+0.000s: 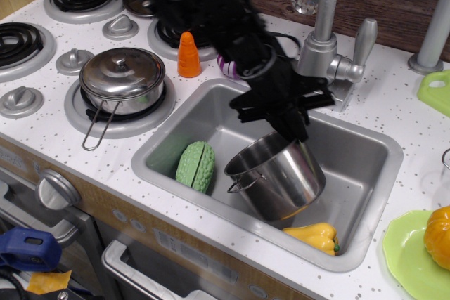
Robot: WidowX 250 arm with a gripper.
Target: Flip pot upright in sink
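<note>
Gripper point(292, 126) clamps the pot point(278, 177) rim — pot hangs just below, tilted, in sink point(365, 147)

Lidded pot point(121, 75) (stovetop), carrot point(188, 55)

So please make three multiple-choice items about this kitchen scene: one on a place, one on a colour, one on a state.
1. Where is the green vegetable?
A. on the stove
B. in the sink, left of the pot
C. on the green plate

2. What colour is the pepper at the sink's front wall?
A. yellow
B. red
C. purple

3. How does the pot stand?
A. upside down, flat on its rim
B. tilted, its opening turned up and to the left
C. lying outside the sink

Answers:
1 B: it lies inside the sink, at the left end, beside the pot.
2 A: it is yellow.
3 B: the open rim shows on the upper left, and the gripper is at the pot's upper rim.
</note>
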